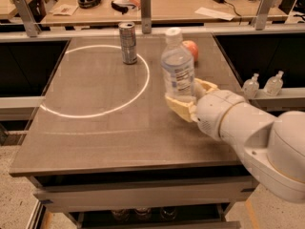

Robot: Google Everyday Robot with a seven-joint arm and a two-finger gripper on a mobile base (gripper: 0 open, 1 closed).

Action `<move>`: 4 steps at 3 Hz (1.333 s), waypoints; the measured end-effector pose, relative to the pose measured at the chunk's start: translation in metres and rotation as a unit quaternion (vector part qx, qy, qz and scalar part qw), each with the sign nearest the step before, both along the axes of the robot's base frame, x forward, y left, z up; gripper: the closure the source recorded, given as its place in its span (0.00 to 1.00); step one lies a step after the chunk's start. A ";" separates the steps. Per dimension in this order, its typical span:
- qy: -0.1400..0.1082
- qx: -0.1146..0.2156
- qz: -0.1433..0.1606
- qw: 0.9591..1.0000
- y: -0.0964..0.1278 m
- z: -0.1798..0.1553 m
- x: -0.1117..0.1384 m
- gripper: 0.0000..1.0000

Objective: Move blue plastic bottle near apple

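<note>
The blue plastic bottle (pixel 177 66), clear and bluish with a white cap and a printed label, stands upright in my gripper (pixel 188 100), whose cream fingers are shut around its lower part. The white arm reaches in from the lower right. The red-orange apple (pixel 192 48) lies on the table just behind the bottle, to its right, and is partly hidden by it.
A silver metal can (pixel 127 42) stands at the back of the brown table (pixel 95 132), on a white circle line. Two small clear bottles (pixel 262 84) sit on a ledge to the right. A desk with clutter lies behind.
</note>
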State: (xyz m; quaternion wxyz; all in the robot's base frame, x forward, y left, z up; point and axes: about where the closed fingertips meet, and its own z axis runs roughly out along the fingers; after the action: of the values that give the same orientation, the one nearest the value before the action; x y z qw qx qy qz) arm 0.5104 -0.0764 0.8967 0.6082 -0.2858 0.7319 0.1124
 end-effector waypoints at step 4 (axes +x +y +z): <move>-0.061 0.006 -0.242 0.968 -0.178 0.037 0.006 1.00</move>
State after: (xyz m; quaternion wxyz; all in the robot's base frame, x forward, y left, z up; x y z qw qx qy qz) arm 0.5159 -0.2545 0.9333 0.6624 -0.1026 0.7404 -0.0513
